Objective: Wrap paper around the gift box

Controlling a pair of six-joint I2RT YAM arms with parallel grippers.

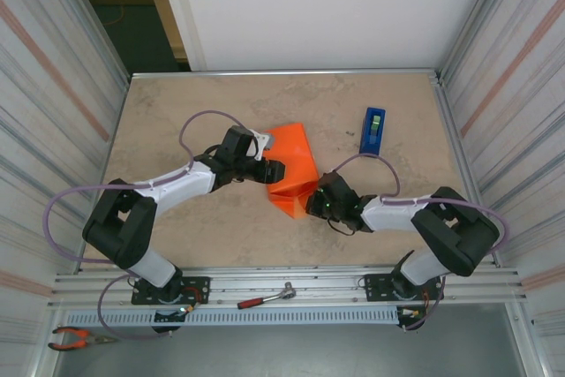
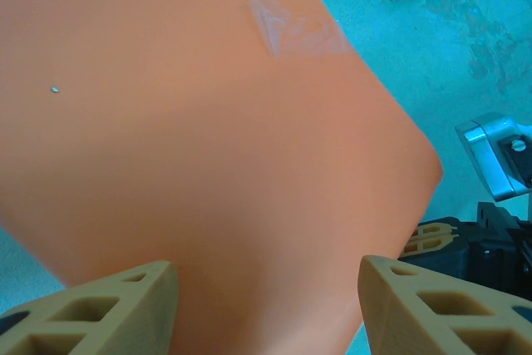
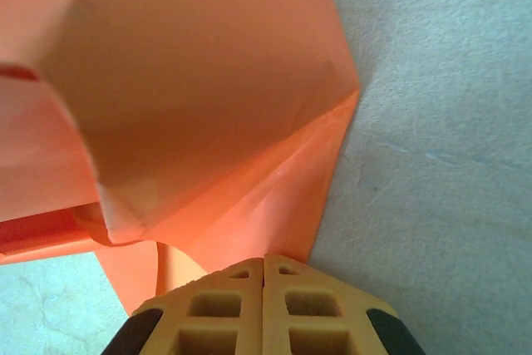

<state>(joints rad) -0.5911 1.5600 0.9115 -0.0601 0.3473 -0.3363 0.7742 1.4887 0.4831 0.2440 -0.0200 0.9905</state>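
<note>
The bright orange paper sheet (image 1: 293,168) is found folded into a raised, creased bundle near the middle of the beige stone-patterned counter (image 1: 194,103). It is flanked by both arms.

The left claw (image 1: 275,169) is placed against the bundle's left side. In the left wrist view this claw (image 2: 268,270) is seen spread wide, and its tan fingers (image 2: 108,313) are set well apart at either side of the bottom edge. The orange sheet (image 2: 208,139) runs down into the gap between them. Whether either pad touches the sheet cannot be told. A crumpled strip of clear tape (image 2: 293,24) is noted stuck on the sheet's upper face.

The right claw (image 1: 309,202) is positioned at the bundle's near right corner. In the right wrist view this claw (image 3: 264,262) is seen closed tight, and its two fingers (image 3: 216,313) are pressed flat against each other. The lower edge of the orange sheet (image 3: 208,81) reaches the fingertips. Whether any paper is pinched between them cannot be told. A pointed fold is recorded at the sheet's right side, with overlapping layers below it.

A blue tape dispenser (image 1: 372,130) is observed on the counter to the right of the bundle, apart from it. A red-handled tool (image 1: 263,298) is noted lying on the metal rail between the two arm bases.
</note>
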